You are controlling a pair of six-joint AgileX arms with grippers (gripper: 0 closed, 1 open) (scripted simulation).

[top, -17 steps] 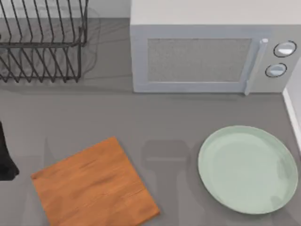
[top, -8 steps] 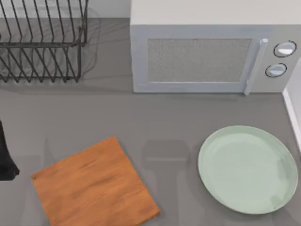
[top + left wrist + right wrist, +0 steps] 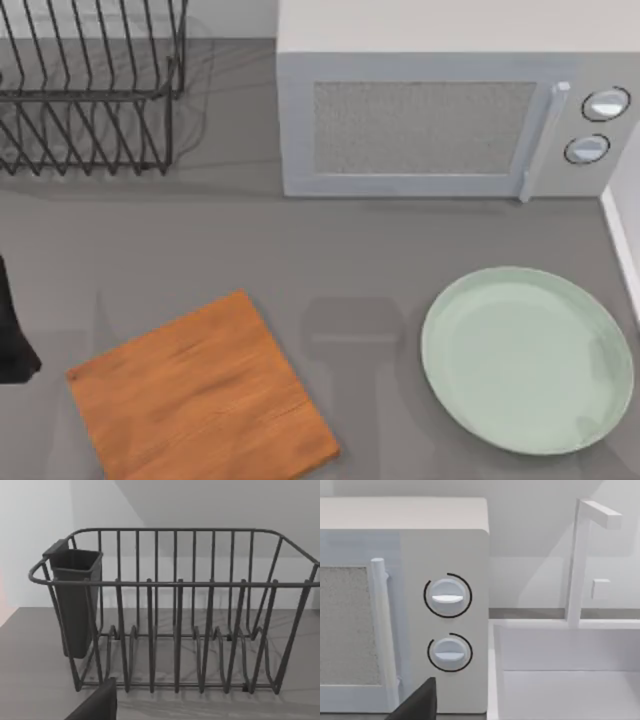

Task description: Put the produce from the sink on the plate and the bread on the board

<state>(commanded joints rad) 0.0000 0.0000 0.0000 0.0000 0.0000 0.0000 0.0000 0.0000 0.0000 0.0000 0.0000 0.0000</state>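
Observation:
The orange-brown wooden board (image 3: 200, 395) lies flat at the front left of the grey counter, turned at an angle. The pale green plate (image 3: 590, 400) rests bare at the front right. The white sink (image 3: 560, 680) stands right of the microwave, with a bare inner wall and rim. The produce and the bread are out of view. A dark piece of my left arm (image 3: 12, 345) sits at the table's left edge. A dark corner of my left gripper (image 3: 95, 706) faces the dish rack. A dark corner of my right gripper (image 3: 416, 702) faces the microwave's knobs.
A white microwave (image 3: 440, 120) with its door shut stands at the back, two knobs (image 3: 447, 597) on its right side. A black wire dish rack (image 3: 90, 90) with a dark cutlery cup (image 3: 75, 600) stands at the back left. A white tap (image 3: 580, 555) rises behind the sink.

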